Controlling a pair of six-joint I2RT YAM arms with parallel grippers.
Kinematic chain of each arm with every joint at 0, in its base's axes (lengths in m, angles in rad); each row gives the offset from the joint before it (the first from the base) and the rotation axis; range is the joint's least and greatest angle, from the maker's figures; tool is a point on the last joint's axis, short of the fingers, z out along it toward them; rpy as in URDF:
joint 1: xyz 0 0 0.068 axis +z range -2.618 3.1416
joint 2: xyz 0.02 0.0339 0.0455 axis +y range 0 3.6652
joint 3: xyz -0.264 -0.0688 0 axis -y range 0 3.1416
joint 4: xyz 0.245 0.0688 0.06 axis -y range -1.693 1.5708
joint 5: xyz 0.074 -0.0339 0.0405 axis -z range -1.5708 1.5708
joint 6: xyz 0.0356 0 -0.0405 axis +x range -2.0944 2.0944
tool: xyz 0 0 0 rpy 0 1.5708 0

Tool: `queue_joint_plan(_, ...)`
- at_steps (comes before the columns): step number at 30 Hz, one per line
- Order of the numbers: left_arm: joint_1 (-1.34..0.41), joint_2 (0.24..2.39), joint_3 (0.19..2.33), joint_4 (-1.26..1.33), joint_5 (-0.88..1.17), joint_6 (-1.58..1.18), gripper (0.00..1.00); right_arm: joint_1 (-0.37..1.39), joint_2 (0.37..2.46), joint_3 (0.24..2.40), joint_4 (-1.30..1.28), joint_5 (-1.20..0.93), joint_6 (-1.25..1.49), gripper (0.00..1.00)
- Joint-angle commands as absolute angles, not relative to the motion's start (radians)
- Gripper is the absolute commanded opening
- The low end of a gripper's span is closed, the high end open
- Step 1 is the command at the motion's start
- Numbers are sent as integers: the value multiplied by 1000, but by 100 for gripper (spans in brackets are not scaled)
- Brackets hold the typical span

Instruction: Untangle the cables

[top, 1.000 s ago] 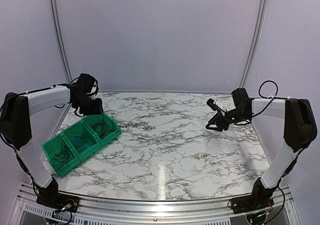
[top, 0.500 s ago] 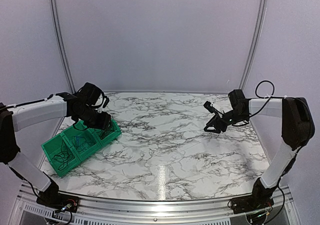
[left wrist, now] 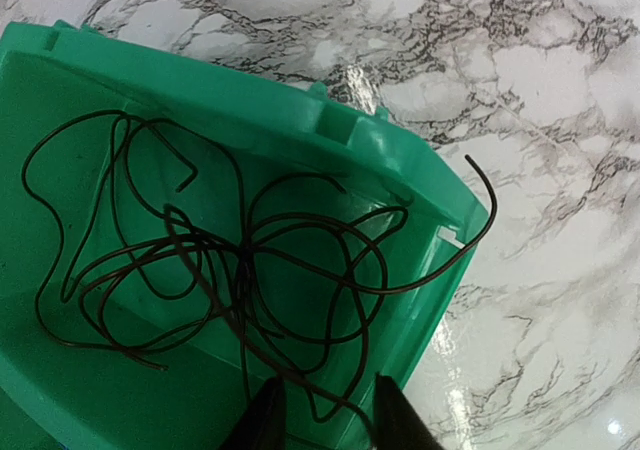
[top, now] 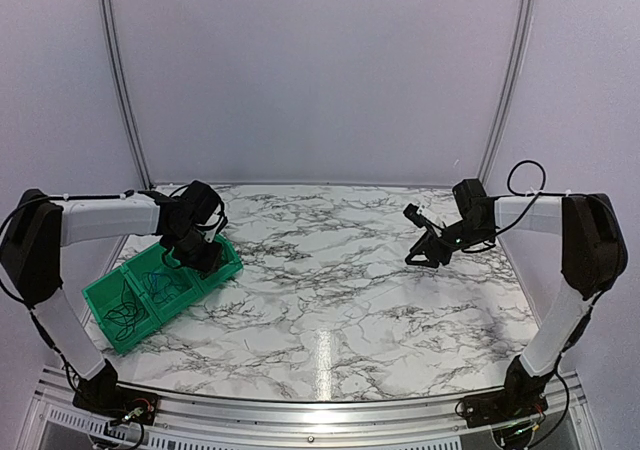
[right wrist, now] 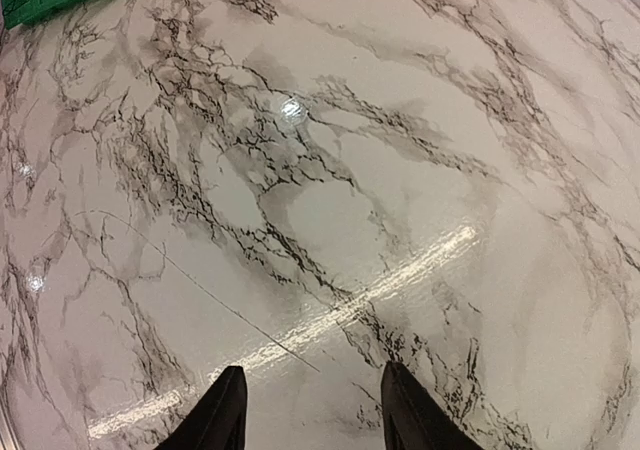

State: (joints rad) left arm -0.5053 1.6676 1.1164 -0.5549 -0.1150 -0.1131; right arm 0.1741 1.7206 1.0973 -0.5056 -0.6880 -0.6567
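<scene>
Alt text: a marble-patterned desk (top: 330,290) with a green bin (left wrist: 360,145) of three compartments set aslant on its left side. The cables all lie in the bin. There is a black tangle (left wrist: 250,270) of thin looping wire in the end compartment farthest from the arm bases, a blue strand (top: 160,285) in the middle one, and more black loops (top: 125,315) in the nearest.

My left jaws hang directly over the far compartment, pointing down into the tangle. Their fingertips (left wrist: 265,425) stand a narrow way apart with a black strand running between them. The gap is wider than the wire, so nothing is pinched. One free cable end (left wrist: 478,185) arcs out past the bin's rim, over the marble.

My right jaws hover over bare marble at the right, well apart from the bin. Their fingertips (right wrist: 222,415) are spread wide and hold nothing.
</scene>
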Motion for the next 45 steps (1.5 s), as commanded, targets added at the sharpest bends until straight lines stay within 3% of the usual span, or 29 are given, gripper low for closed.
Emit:
queue_joint_plan(1, -508, 1708, 1165, -583, -149, -84, 22, 182, 1727, 1134, -520, -675, -668, 47)
queue_joint_plan(9, -507, 1706, 1195, -596, -242, -69, 0, 181, 1732, 1134, -523, -673, -671, 47)
queue_joint_plan(20, -470, 1740, 1235, -668, -478, 74, 0, 181, 1728, 1135, -527, -663, -672, 47)
queue_joint_plan(34, -420, 1742, 1246, -645, -445, 48, 0, 181, 1728, 1137, -532, -660, -673, 47)
queue_joint_plan(45, -415, 1822, 1333, -597, -264, 23, 0, 181, 1725, 1140, -535, -655, -674, 47)
